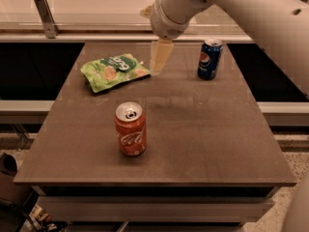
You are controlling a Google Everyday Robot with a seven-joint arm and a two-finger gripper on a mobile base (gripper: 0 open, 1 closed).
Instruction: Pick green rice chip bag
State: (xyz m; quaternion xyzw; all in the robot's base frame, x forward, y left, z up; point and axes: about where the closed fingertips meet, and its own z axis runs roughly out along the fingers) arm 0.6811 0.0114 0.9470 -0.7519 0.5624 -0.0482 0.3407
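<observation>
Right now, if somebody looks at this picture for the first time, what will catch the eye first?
The big white arm reaches in from the upper right, its gripper hanging above the table just right of the green rice chip bag. An orange-red soda can stands alone toward the front, a blue can at the far right.

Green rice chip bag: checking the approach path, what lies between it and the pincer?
Nothing, as the camera view shows: the pincer hangs close beside the green rice chip bag, with only bare table between them.
</observation>
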